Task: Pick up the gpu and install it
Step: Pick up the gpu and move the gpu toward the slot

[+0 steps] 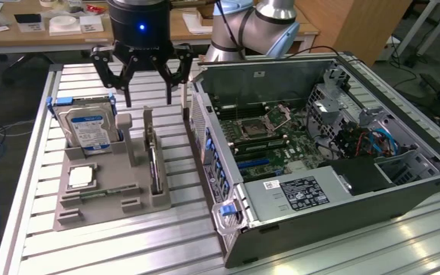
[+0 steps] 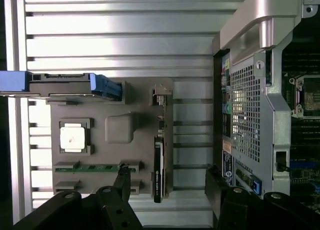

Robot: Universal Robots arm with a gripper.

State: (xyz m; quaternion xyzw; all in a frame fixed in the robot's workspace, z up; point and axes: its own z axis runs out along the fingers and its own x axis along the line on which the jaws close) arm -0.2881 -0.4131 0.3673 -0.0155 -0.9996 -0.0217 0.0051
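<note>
You have one gpu, one hard drive, one processor and one memory stick in one grey holder. You see one computer case.

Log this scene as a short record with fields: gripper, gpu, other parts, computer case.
gripper: open, empty, hovering above the grey holder
gpu: on edge in the holder's slot, not picked up
hard drive: upright in the holder, on the exterior view's left of the gpu
processor: flat on the holder
computer case: side open, motherboard exposed, beside the holder
</note>
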